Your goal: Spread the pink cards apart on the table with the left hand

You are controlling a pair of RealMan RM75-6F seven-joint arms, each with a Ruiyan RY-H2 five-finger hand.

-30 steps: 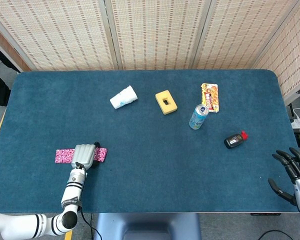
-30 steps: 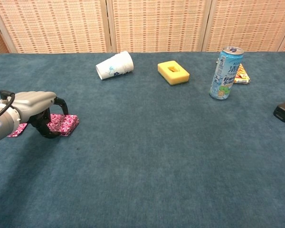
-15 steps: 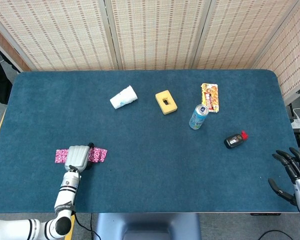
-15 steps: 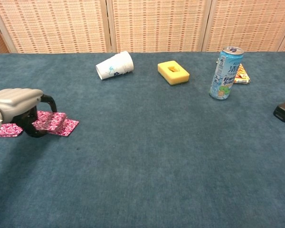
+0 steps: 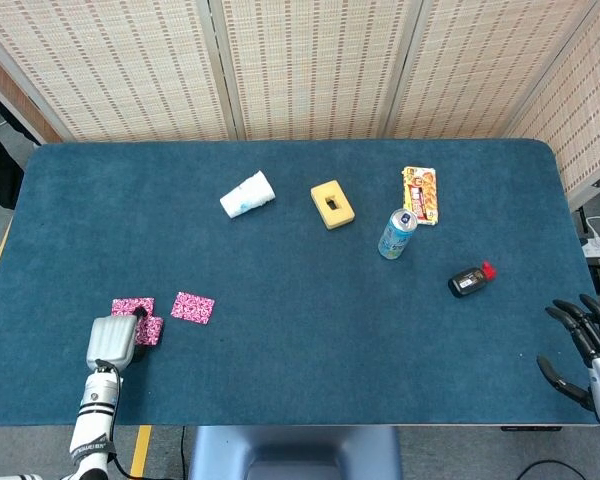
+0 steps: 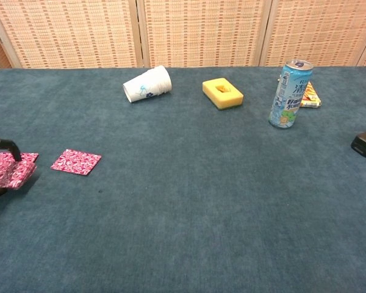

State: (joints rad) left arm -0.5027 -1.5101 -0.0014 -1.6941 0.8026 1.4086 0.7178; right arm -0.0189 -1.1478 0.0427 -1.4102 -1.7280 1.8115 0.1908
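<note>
Left hand (image 5: pixel 112 343) now nearer, pink cards (image 5: pixel 193 307) spread.

The left hand (image 5: pixel 112 343) is covered by a smooth grey shell, with black fingers (image 6: pixel 6 146); its forearm is white, ringed with black bands. The right hand (image 5: pixel 588 352) is made with black fingers and a grey base.

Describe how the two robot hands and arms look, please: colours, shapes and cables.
The left hand has a smooth light-grey shell with dark fingers under it. Its forearm is white and round, with black rings. The right hand has slim black fingers on a pale grey palm. A black cable shows clearly on the left arm.
</note>
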